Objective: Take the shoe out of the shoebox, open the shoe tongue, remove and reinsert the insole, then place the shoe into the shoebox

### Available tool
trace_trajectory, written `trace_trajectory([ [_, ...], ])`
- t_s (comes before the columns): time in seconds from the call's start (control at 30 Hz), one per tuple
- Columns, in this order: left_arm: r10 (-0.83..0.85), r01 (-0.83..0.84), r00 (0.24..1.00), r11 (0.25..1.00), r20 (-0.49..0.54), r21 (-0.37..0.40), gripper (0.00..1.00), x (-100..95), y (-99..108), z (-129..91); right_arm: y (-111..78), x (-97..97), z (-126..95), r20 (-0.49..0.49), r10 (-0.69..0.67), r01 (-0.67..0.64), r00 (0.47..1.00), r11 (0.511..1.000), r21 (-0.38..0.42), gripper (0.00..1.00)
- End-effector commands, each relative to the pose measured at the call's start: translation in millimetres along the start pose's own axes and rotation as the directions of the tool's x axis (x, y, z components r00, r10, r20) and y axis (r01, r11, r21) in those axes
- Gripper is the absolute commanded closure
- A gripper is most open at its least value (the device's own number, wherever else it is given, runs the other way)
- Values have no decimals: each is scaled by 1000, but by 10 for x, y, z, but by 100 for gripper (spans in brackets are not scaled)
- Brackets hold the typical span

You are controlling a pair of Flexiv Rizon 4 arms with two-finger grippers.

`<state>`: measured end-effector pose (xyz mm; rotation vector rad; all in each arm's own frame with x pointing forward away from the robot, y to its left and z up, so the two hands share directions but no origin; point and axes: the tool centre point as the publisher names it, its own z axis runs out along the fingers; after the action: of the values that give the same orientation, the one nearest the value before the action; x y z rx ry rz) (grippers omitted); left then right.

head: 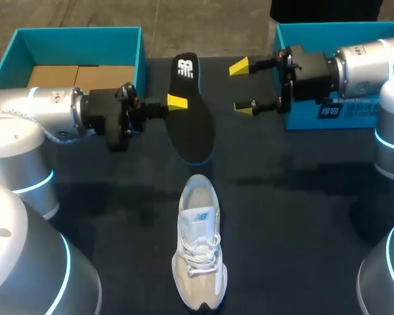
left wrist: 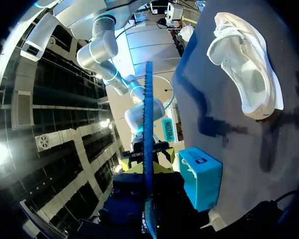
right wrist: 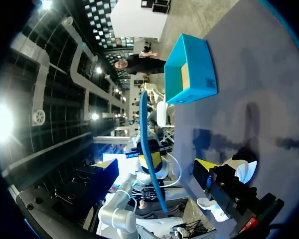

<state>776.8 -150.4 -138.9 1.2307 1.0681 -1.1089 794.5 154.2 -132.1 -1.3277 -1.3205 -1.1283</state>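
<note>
Shoe (head: 199,252) sits upright on the table (head: 302,216) nearest me, toe toward me, well apart from both grippers. Further out, the black insole (head: 192,131) is in the left gripper (head: 176,102): fingers clamped on its side edge, one on each face. It reads edge-on between them in the left wrist view. Right gripper (head: 243,87) is just beside the insole, fingers spread wide, nothing between them. Farthest out: teal shoebox (head: 79,36) behind the left arm, second teal box (head: 328,33) behind the right arm.
</note>
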Motion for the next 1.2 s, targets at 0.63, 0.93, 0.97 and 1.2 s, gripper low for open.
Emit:
trace_trajectory([
  [0.63,-96,96,995,995,-17,-14,100,-21,-106,-91,-34,10,-22,2,1,-1,1000,1000,-4,0],
  [0.93,-556,557,831,828,30,-64,100,-212,-47,-360,-34,10,-22,2,1,-1,1000,1000,-4,0],
  [0.97,-588,590,808,807,37,-44,100,-242,-42,-379,-34,10,-22,2,1,-1,1000,1000,-4,0],
  [1.2,-861,859,509,507,-7,75,100,-420,-39,-405,-34,10,-22,2,1,-1,1000,1000,-4,0],
])
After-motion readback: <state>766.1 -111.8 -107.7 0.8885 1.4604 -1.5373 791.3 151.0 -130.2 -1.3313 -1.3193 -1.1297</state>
